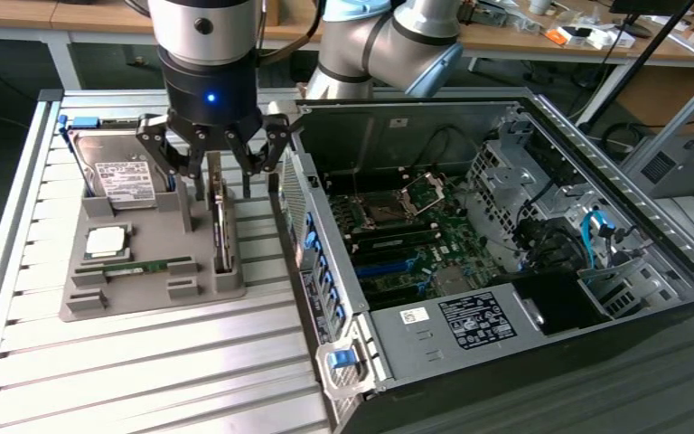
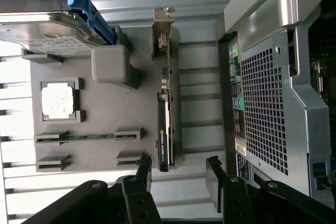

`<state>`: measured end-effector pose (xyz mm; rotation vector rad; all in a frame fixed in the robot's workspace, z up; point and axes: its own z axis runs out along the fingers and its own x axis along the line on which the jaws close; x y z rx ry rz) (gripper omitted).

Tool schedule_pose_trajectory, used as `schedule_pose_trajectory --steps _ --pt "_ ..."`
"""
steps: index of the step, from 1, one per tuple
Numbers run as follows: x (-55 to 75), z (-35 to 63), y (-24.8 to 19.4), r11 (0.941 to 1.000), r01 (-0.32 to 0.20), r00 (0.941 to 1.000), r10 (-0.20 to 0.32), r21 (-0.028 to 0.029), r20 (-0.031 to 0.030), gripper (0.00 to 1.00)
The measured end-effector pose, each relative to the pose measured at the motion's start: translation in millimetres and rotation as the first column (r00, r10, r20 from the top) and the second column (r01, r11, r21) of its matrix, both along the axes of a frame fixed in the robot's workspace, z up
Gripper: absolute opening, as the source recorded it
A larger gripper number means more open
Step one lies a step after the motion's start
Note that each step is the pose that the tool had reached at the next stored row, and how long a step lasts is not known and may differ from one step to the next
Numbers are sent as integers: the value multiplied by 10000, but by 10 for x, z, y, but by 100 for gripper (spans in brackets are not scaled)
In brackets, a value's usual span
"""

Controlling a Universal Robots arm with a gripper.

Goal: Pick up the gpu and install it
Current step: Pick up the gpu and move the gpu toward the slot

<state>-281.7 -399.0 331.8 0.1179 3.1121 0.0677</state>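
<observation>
Over the far end of the gray holder (image 1: 142, 291) on the table (image 1: 142, 380), the tool (image 1: 214, 172) hangs wide open, fingers either side of the gpu (image 1: 220, 226) standing on edge.

In the upper left of the frame the gripper (image 1: 218, 172) hangs with its fingers spread wide over the gpu (image 1: 220, 237) — the card stands on edge in a grey holder (image 1: 142, 298), alongside a hard drive (image 1: 122, 174), a processor chip (image 1: 106, 240) and a memory stick (image 1: 130, 268). To the right lies the computer case (image 1: 654, 244), its side off and the motherboard (image 1: 401, 235) showing.
</observation>
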Motion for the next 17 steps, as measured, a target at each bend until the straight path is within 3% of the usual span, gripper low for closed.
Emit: schedule_pose_trajectory --steps 17 --pt "0 -31 0 10000 0 10000 0 -1 -1 54"
